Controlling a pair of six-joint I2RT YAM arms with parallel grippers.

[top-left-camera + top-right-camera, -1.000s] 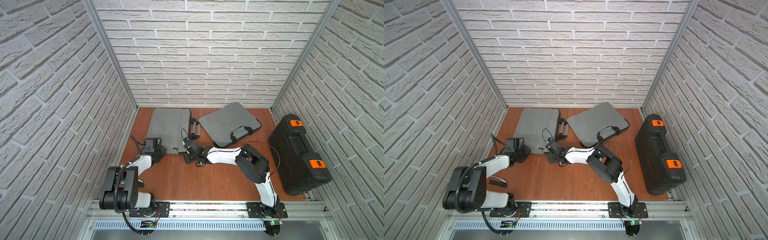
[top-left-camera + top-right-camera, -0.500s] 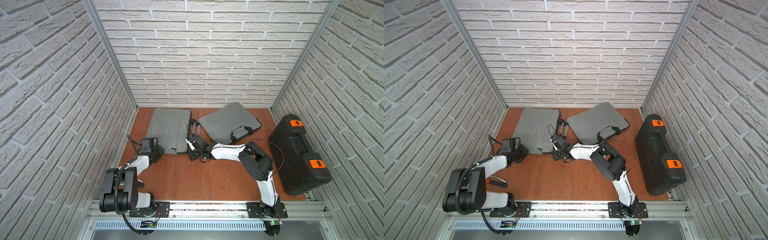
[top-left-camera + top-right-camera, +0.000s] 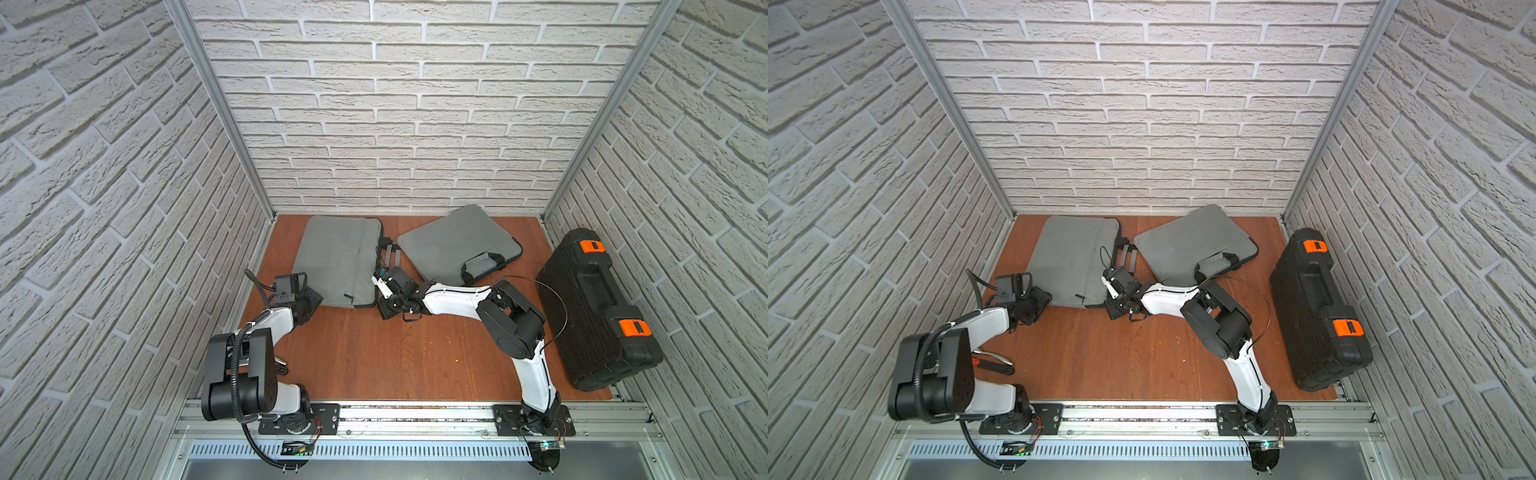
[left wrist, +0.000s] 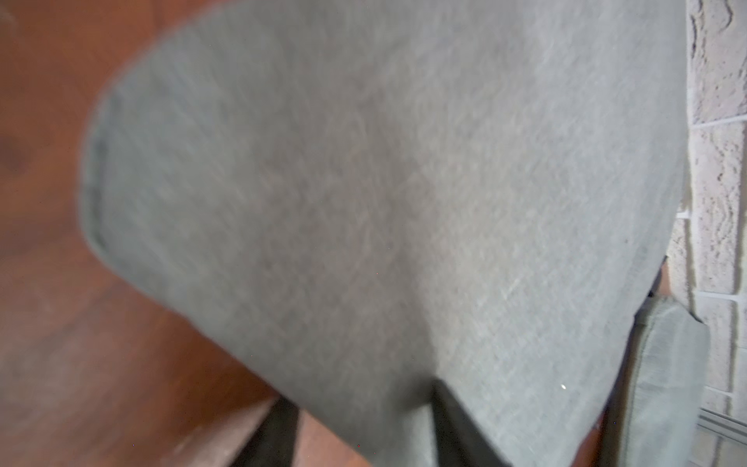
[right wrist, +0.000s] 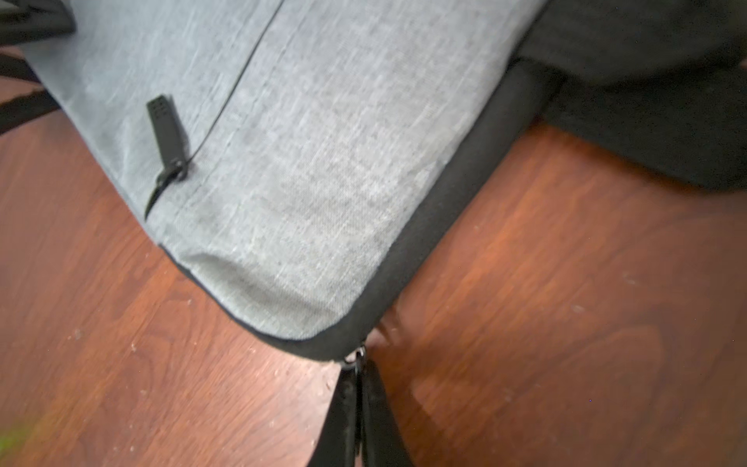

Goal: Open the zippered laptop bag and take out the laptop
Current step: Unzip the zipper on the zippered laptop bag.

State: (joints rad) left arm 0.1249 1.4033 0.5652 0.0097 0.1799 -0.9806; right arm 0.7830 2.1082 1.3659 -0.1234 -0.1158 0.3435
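Note:
The grey zippered laptop bag lies flat at the back left of the wooden floor. My left gripper is open at the bag's near left corner. In the left wrist view its dark fingers stand apart with the blurred bag edge between them. My right gripper sits at the near right corner, shut on the zipper pull of the black-trimmed edge. A front pocket pull lies on the fabric. The laptop is hidden.
A second grey bag with a black handle lies tilted at the back middle. A black hard case with orange latches runs along the right wall. A small red and black tool lies near my left arm's base. Brick walls close in three sides.
My left gripper has opened; it was shut at the bag's near left corner. My right wrist has shifted slightly toward the back along the bag's right edge, still shut.

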